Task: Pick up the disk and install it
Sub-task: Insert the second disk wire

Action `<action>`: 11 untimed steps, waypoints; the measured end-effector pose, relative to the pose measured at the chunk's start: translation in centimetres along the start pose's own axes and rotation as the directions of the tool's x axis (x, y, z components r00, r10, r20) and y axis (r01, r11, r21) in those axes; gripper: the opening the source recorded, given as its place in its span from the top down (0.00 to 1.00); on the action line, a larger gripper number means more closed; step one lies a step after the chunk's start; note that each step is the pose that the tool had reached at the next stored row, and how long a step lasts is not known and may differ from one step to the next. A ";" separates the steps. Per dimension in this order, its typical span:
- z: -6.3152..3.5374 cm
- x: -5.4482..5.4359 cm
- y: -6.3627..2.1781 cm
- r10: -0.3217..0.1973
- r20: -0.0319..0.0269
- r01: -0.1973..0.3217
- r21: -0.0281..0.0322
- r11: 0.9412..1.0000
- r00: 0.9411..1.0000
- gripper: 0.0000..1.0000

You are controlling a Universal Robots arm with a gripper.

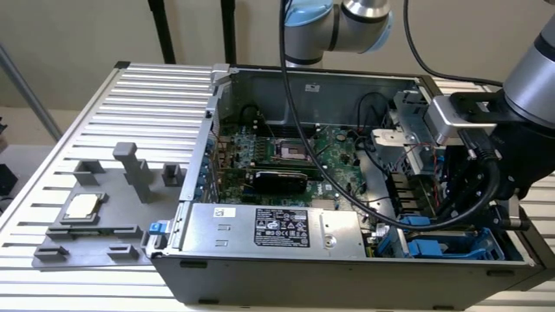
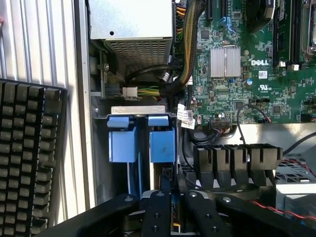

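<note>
- Hovering over the drive bay corner of the open grey metal computer case (image 1: pixel 347 279), at the exterior view's right, with my black-fingered gripper (image 2: pixel 173 197) pointing down into the bay.
- My fingers (image 2: pixel 158 207) stand close together around something thin at the bay slot; I judge they are clamped on the disk, the flat silver-grey drive in its blue plastic carrier (image 2: pixel 163 143), though the contact itself is hidden under my own linkages.
- Disk position: standing on edge in the bay, its blue tab end facing out, just beside a second blue carrier (image 2: pixel 122 140) in the neighbouring slot. In the exterior view the blue carrier parts (image 1: pixel 438 247) show low in the case, below my wrist.
- Step in hand, as I read it: seating the disk in its slot. It looks mostly down in the bay, but I cannot tell whether it is fully home.
- To do it well: keep the carrier parallel to its neighbour, press straight along the slot, no twist, so the rails do not bind.
- Watch the bundle of black cables (image 2: pixel 163 81) and the row of black connectors (image 2: pixel 237 160) near the bay; my linkages pass close to them.
- Large silver power-supply box with black label (image 1: pixel 273 227) sits beside the bay; green motherboard (image 2: pixel 247 64) is well apart from my fingers.
</note>
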State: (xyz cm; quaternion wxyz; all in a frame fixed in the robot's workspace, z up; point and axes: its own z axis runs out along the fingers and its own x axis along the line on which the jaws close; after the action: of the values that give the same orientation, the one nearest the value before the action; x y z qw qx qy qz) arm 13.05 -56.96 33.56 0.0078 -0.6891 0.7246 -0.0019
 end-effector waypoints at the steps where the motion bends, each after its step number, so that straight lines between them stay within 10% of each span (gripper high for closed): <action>1: 0.02 0.0 0.00 0.000 0.001 0.000 0.000 1.000 1.000 0.84; 11: -1.31 0.1 0.89 0.000 0.007 0.000 0.000 1.000 1.000 0.69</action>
State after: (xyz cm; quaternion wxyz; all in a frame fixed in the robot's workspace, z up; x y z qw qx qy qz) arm 12.14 -57.04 34.85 0.0103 -0.6891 0.7246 0.0007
